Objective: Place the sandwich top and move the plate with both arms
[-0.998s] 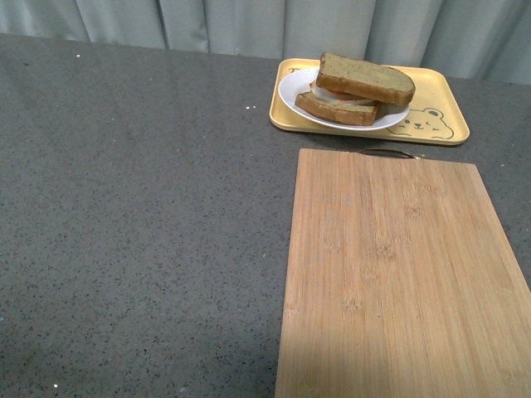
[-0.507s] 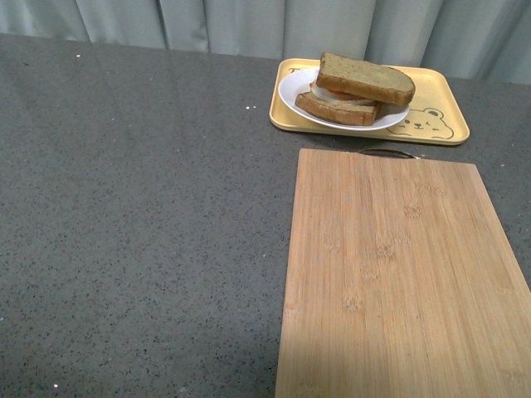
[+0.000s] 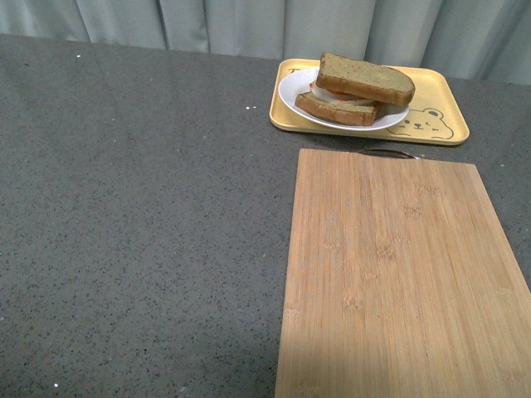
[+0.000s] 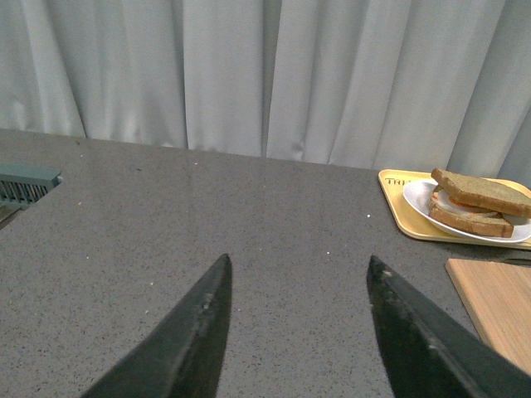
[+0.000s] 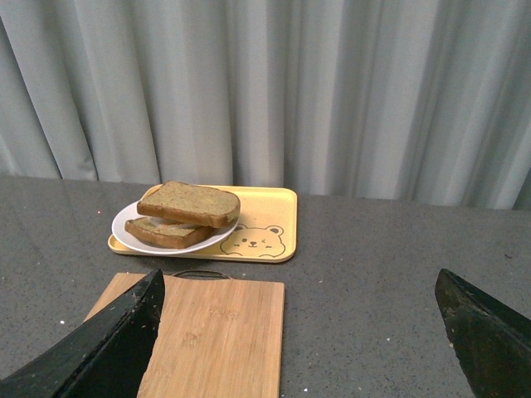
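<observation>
On my left wrist camera the left gripper (image 4: 294, 286) shows as two dark, tapering wedges spread well apart with nothing between them, only speckled grey stone-look table (image 4: 249, 215) beyond. Past its right-hand finger and well away sits the plate (image 4: 419, 201), small, round, glossy white. On it lies the sandwich top (image 4: 481, 191), a tan-brown slice with a darker crust, capping a second slice (image 4: 465, 222); a pale filling shows between them, too small for me to identify. The plate rests on a pale yellow tray (image 4: 394, 199) with rounded corners; letters at its corner read roughly "TRI", the rest cut off. A ribbed grey object (image 4: 25, 184) is clipped by the frame edge.

On the right wrist camera the right gripper (image 5: 303, 332) is also spread wide and empty, its fingertips in view. Just ahead of it lies a bamboo cutting board (image 5: 216, 332) with a dark handle loop; beyond that, the tray's bear drawing (image 5: 253, 240). Pleated grey curtains (image 5: 332, 91) close the background.
</observation>
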Available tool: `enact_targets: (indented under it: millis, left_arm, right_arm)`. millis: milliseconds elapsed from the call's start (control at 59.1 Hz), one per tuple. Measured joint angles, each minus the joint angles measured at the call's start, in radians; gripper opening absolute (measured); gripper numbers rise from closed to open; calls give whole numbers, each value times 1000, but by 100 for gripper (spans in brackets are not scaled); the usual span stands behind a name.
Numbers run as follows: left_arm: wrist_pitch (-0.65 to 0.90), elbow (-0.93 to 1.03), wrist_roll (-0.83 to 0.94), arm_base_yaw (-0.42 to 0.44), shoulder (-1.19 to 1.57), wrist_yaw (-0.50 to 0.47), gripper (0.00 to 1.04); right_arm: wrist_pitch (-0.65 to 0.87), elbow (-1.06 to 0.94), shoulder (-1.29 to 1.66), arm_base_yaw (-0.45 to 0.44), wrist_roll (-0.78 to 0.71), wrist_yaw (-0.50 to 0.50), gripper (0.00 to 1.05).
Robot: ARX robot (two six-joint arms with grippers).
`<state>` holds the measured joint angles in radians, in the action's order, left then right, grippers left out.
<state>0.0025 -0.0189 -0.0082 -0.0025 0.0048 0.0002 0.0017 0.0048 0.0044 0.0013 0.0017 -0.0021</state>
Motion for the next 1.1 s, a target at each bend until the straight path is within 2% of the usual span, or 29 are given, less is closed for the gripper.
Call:
enact_targets:
  millis: [203,271,338,1100]
  left_arm:
    - [0,0,0,0,0,0,93]
    - [0,0,1,0,0,0,100]
    - [0,0,1,0,0,0,98]
    - [0,0,1,0,0,0,98]
  right_arm:
    - [0,0,0,0,0,0,95]
    - [0,0,0,0,0,0,95]
    - [0,0,0,0,0,0,95]
    - [0,0,0,0,0,0,95]
